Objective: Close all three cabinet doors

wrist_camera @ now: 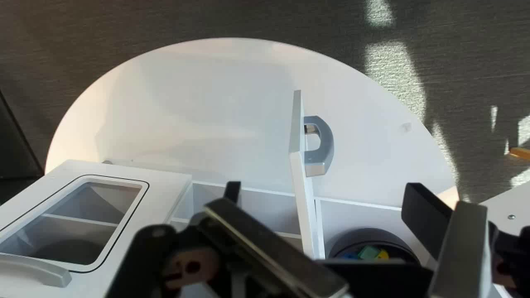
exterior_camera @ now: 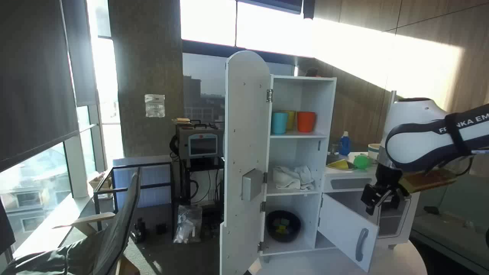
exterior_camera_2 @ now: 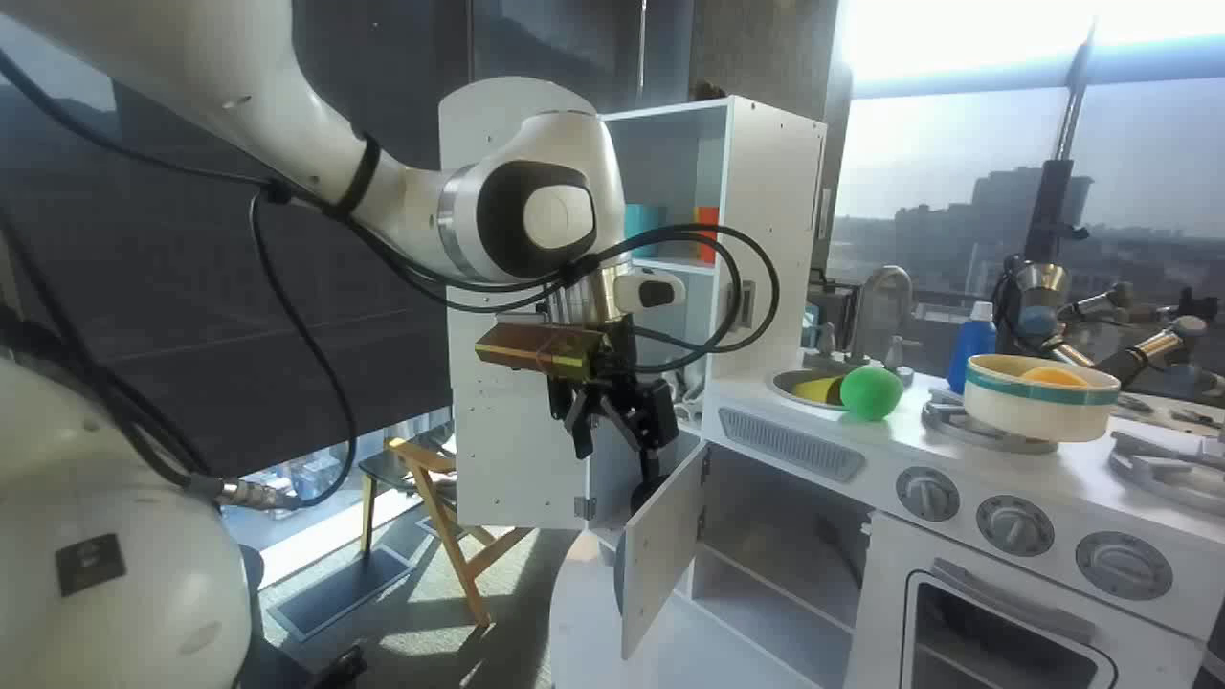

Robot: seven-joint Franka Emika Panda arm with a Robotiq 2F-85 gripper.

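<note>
The tall, round-topped cabinet door [exterior_camera: 244,139], what looks like a shorter door [exterior_camera: 240,246] beneath it, and the low door [exterior_camera: 341,228] beside the toy stove [exterior_camera_2: 971,547] all stand open. The gripper [exterior_camera_2: 617,442], fingers spread and empty, hangs above the low door, probably the first to close; next it should drop beside that door's grey handle [wrist_camera: 326,147] and push toward the stove.

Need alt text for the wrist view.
A flat white panel door with a curved grey handle stands open, seen past an open black two-finger gripper. Right of that door, a round black bowl holds small coloured pieces; left, a white windowed oven door.
</note>
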